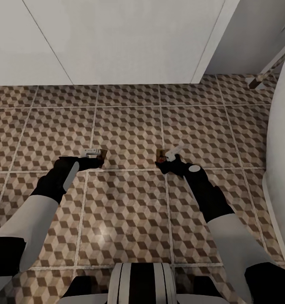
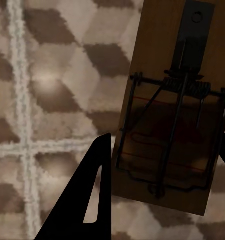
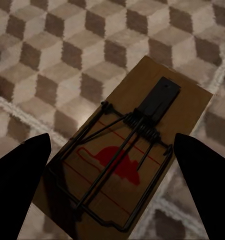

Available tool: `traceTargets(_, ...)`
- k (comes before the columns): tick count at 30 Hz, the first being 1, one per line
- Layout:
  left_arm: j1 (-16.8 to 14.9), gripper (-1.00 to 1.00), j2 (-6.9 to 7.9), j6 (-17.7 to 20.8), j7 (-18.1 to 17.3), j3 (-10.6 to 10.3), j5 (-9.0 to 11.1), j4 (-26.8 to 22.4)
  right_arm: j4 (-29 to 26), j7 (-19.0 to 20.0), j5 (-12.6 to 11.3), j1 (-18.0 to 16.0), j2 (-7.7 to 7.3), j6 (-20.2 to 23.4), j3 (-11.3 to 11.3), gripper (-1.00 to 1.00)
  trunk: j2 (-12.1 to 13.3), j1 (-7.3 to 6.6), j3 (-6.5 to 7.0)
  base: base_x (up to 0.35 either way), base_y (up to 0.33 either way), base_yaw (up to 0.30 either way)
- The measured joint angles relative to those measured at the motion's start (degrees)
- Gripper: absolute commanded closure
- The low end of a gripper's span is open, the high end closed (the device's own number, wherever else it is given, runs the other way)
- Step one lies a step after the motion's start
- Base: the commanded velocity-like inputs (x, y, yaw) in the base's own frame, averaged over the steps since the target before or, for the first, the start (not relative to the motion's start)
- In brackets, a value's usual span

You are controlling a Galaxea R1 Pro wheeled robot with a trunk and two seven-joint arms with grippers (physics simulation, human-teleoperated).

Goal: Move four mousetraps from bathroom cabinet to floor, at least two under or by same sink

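Two mousetraps show, both brown wooden boards with dark wire parts. One mousetrap (image 1: 101, 155) (image 2: 172, 125) sits between the fingers of my left gripper (image 1: 93, 153) (image 2: 167, 150), which is shut on it just above the bathroom floor (image 1: 129, 126). The other mousetrap (image 1: 160, 156) (image 3: 127, 155), printed with a red mouse, lies flat on the tiles. My right gripper (image 1: 171, 155) (image 3: 112, 140) is open, with one finger on each side of it. The sink's white vanity front (image 1: 117, 42) rises just beyond both traps. The cabinet is in view.
A white curved fixture (image 1: 282, 147) bulges in along the right side, close to my right arm. A pale wall corner (image 1: 214, 46) ends the vanity at the right. Patterned tiles stretch between and in front of both arms.
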Motion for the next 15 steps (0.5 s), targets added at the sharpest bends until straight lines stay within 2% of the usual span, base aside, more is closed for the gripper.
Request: traceTargets(15, 0.0, 1.00, -0.02, 0.0, 0.0, 0.0, 0.0, -0.1, -0.8, 1.0, 0.0, 0.0, -0.17, 0.3, 0.1, 1.00, 0.0, 0.00, 0.00, 0.000, 0.000, 0.000)
